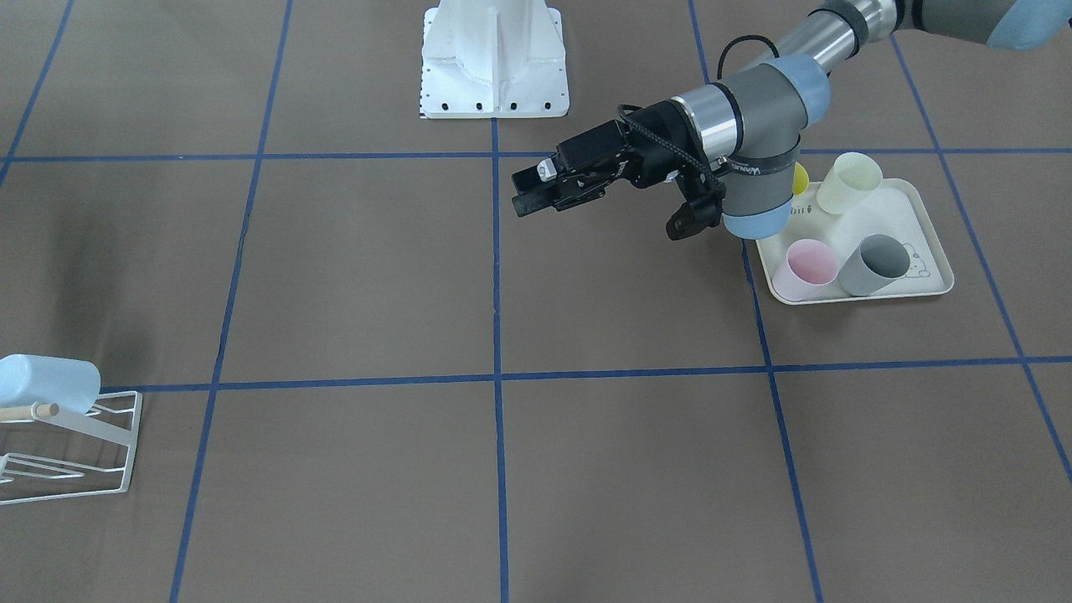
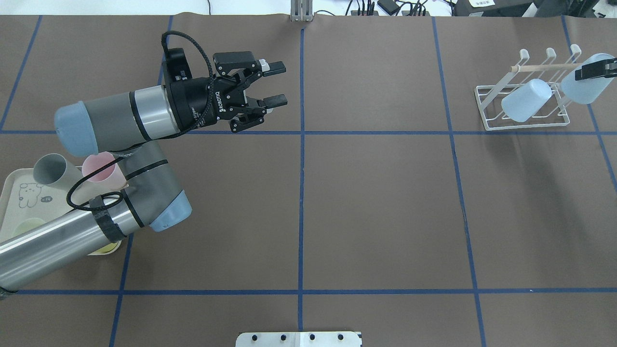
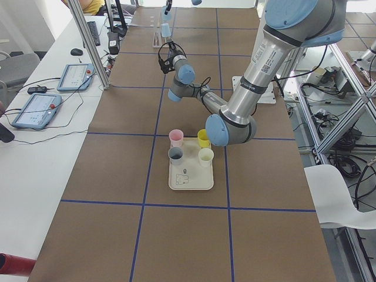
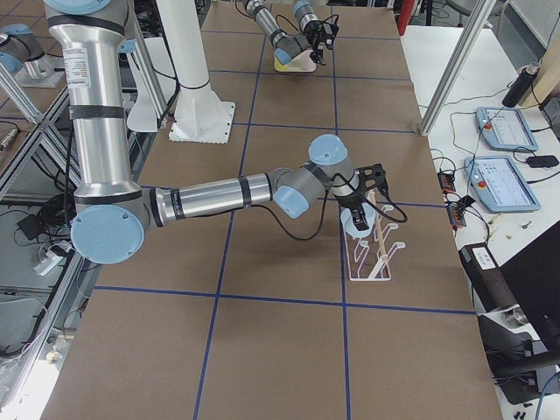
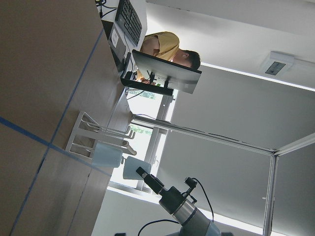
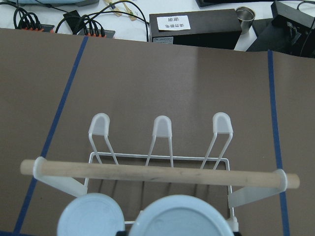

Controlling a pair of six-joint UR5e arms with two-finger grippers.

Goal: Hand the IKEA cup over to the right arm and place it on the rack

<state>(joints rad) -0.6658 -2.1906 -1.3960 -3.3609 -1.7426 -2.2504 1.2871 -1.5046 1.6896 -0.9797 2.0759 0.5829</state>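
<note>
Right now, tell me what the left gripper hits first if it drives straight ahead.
The way looks free across the table; far along, the left gripper probably meets the right gripper, height unclear.

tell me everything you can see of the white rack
White wire rack on the table, on the robot's right. Three round-tipped prongs rise at one side; a light wooden dowel crosses the top. One light blue cup lies tilted on it; the right gripper holds a second blue cup at its end.

Bright even light, soft faint shadows
</note>
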